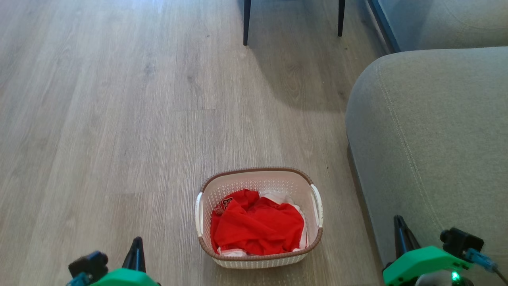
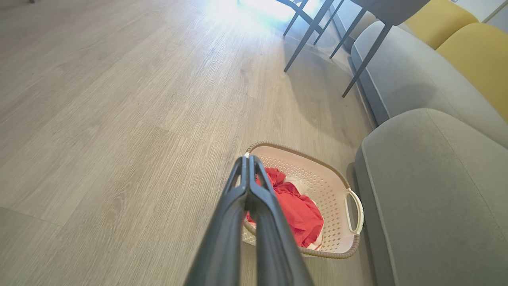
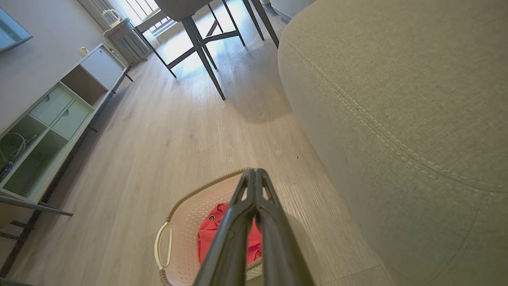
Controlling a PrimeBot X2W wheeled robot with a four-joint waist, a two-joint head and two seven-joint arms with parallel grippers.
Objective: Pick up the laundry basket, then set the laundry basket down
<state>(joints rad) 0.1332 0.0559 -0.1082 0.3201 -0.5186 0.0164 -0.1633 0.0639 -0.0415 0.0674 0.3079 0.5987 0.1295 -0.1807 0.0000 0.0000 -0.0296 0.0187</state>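
The small cream-white perforated plastic laundry basket [image 1: 260, 183] with its brown woven-look rim sits on the pale wood-plank floor [image 1: 119, 119], just beside the grey fabric sofa [image 1: 428, 139], a crumpled red garment [image 1: 258, 226] inside. The left pincer [image 1: 137, 240] and right pincer [image 1: 398, 220] hang clenched and empty, apart from it. Likely best: spread both, hook the white side handles [image 1: 317, 208] together, lift level, minding the sofa.

Open wooden floor [image 1: 119, 119] fills the frame's left and centre — the grey sofa [image 1: 428, 139] crowds the laundry basket [image 1: 258, 182] from the right.
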